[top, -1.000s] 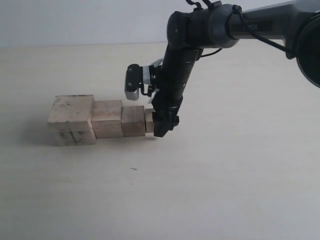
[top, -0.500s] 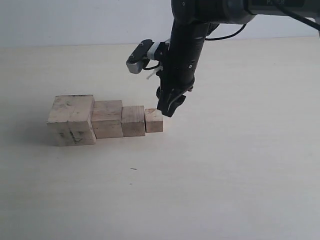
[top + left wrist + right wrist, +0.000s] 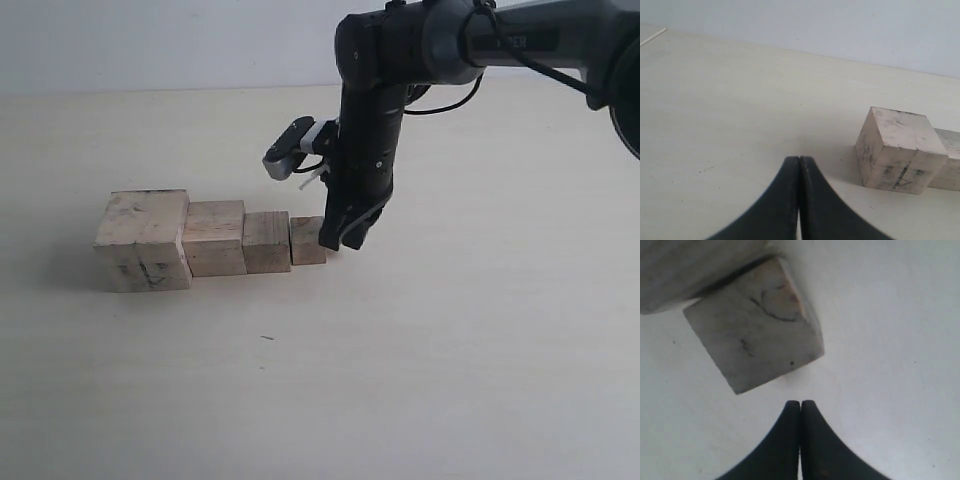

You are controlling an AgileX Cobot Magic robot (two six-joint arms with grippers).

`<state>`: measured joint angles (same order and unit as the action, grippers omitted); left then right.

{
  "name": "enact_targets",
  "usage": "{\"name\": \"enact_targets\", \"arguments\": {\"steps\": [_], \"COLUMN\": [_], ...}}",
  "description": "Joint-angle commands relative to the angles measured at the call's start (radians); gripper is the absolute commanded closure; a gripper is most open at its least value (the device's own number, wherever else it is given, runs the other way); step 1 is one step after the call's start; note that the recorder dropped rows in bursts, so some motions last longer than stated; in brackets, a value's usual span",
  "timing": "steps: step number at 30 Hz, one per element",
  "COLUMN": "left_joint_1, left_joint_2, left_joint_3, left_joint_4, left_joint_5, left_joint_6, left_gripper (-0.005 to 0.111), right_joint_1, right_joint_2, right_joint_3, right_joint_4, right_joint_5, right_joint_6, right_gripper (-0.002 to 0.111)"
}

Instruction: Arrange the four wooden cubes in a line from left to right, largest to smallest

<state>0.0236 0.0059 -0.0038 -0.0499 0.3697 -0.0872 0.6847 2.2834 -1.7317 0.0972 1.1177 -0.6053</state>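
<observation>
Four pale wooden cubes stand in a touching row on the table. The largest cube, with dark scuffs, is at the left end. Then come the second cube, the third cube and the smallest cube. My right gripper is shut and empty, its tips just right of the smallest cube. In its wrist view the right gripper sits close beside that cube. My left gripper is shut and empty, left of the largest cube, and does not show in the exterior view.
The pale table top stretches wide around the row. The right arm reaches down from the upper right, over the table behind the row's right end. A white wall runs along the back.
The right gripper left the smallest cube, rose above it, then came back down. It now stands shut at the cube's right side.
</observation>
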Motion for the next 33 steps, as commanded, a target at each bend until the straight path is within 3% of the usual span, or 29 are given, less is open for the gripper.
{"name": "enact_targets", "arguments": {"steps": [1,7,33], "left_joint_1": [-0.006,-0.006,-0.006], "left_joint_2": [-0.006,-0.006,-0.006], "left_joint_3": [0.004,0.004,0.004], "left_joint_4": [-0.002,-0.002,-0.002], "left_joint_5": [-0.005,-0.005,-0.005], "left_joint_6": [0.004,0.004,0.004], "left_gripper": [0.107,0.107,0.107], "right_joint_1": [0.001,0.001,0.001], "right_joint_2": [-0.002,-0.002,-0.002], "right_joint_3": [-0.001,-0.001,-0.001], "right_joint_4": [0.012,0.099,0.134], "right_joint_5": [-0.029,-0.051,-0.063], "right_joint_6": [0.006,-0.021,-0.057], "right_gripper": [0.108,0.108,0.108]}}
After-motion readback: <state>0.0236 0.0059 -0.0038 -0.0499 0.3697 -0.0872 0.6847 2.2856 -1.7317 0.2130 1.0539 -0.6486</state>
